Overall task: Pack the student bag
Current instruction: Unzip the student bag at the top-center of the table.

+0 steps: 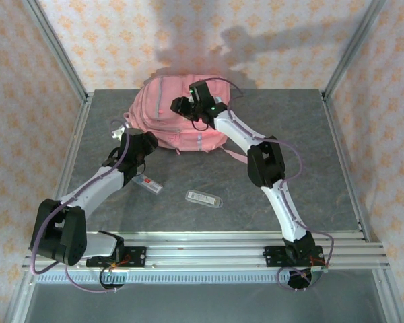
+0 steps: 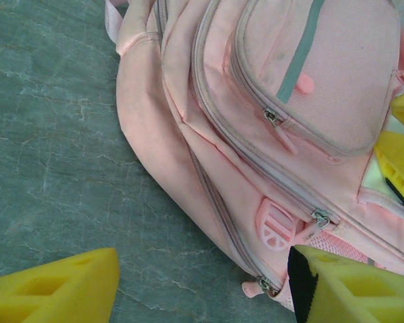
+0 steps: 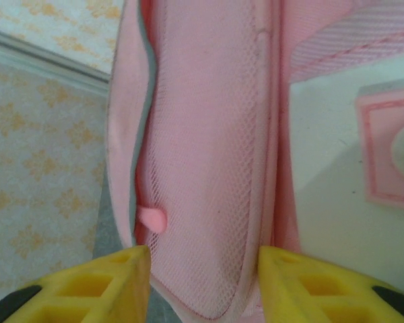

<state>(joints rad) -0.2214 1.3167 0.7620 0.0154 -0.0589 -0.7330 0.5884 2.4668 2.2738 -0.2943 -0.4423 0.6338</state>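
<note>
Top view gives the layout. The student bag (image 1: 175,114) lies at 12 o'clock on the table (image 1: 310,148), close to the far edge. The left gripper (image 1: 147,142) is at the bag's 8 o'clock corner and the right gripper (image 1: 183,105) is over the bag's upper face. At the bag's 6 o'clock, well apart from it, are a white packet (image 1: 148,183) and a clear case (image 1: 204,198) (too small to identify further).

Left wrist adds detail the top view lacks: the bag's side with stacked zip lines, a metal zip pull (image 2: 273,116) and a round pink badge (image 2: 277,227). Bare table runs from 9 to 7 o'clock.

Right wrist shows a mesh panel (image 3: 209,168) on the bag, a pink tab (image 3: 151,219) at its 8 o'clock edge and a pale patch (image 3: 337,175) at 3 o'clock. The patterned wall (image 3: 40,134) is at 9 o'clock.

Room: the table is open at the bag's 3 o'clock and along the whole near side. Frame posts stand at both far corners, and there is little margin behind the bag.

Tools: the left gripper (image 2: 202,289) is spread wide and holds nothing. Its 5 o'clock finger (image 2: 350,289) is just beside the bag's lower corner (can't tell if it touches), and its 7 o'clock finger is over bare table. The right gripper (image 3: 202,282) is about half open, with the mesh panel's lower end between its fingers. It isn't pinching, and I can't tell whether it touches.
</note>
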